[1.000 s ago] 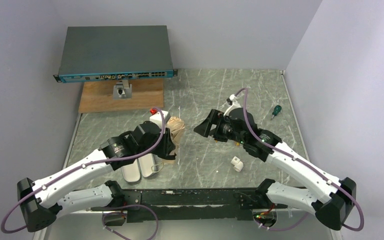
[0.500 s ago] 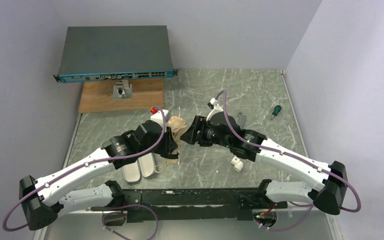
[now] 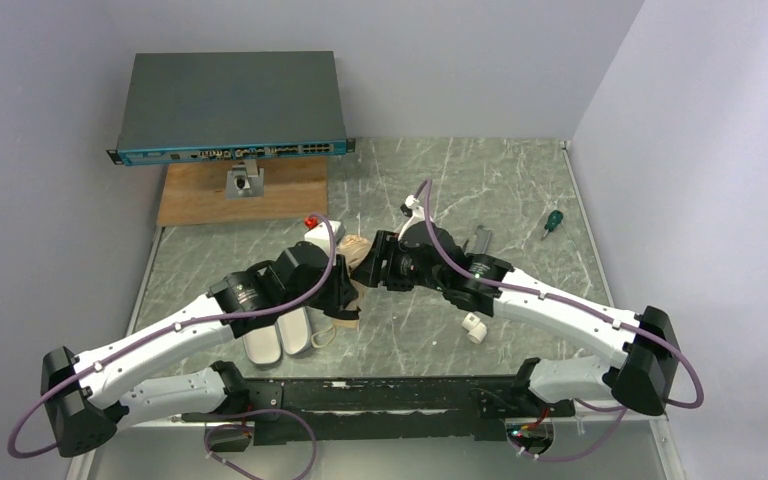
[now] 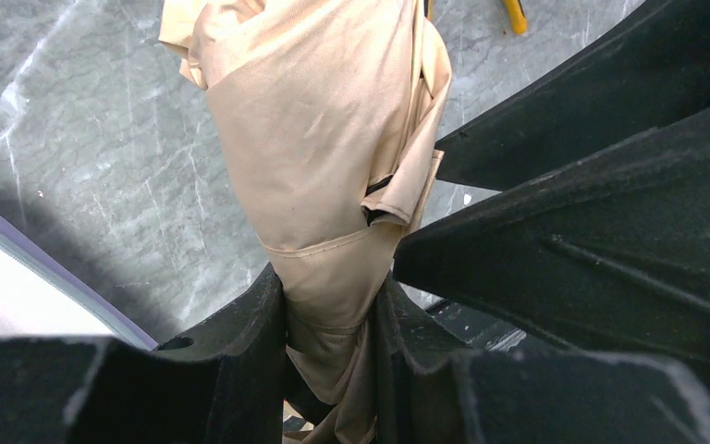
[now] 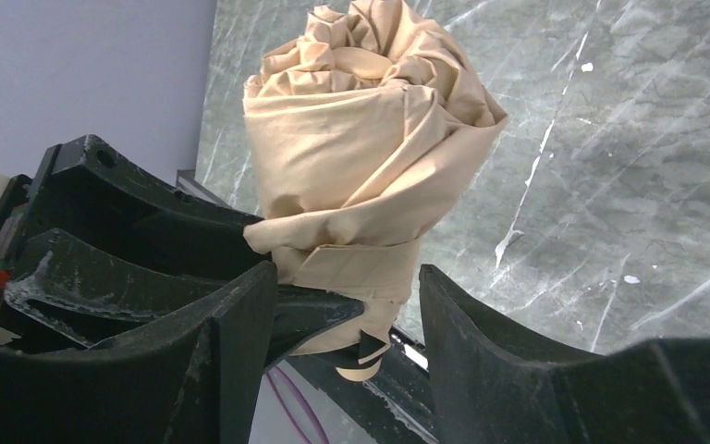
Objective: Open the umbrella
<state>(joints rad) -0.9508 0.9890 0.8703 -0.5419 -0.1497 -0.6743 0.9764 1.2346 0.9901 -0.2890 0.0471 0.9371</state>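
Observation:
The umbrella [image 3: 357, 250] is a folded cream-beige bundle held up off the table between both arms. My left gripper [image 3: 345, 292] is shut on its lower, narrow part; in the left wrist view the fabric [image 4: 324, 139] is squeezed between the two fingers of that gripper [image 4: 331, 301]. My right gripper [image 3: 373, 263] comes in from the right. In the right wrist view its jaws [image 5: 344, 277] are closing but still open on either side of the umbrella [image 5: 361, 139] at the strap band [image 5: 361, 264]. The handle and shaft are hidden.
Two lavender-grey case shells [image 3: 278, 338] lie under the left arm. A white fitting [image 3: 474, 327] lies near the right forearm, and a green screwdriver [image 3: 553, 222] lies at the right. A network switch [image 3: 230, 105] and a wooden board [image 3: 245, 190] stand at the back left.
The right arm has swung left from mid-table up to the umbrella, and its jaws have narrowed around the strapped part. The left gripper has kept its hold almost in place.

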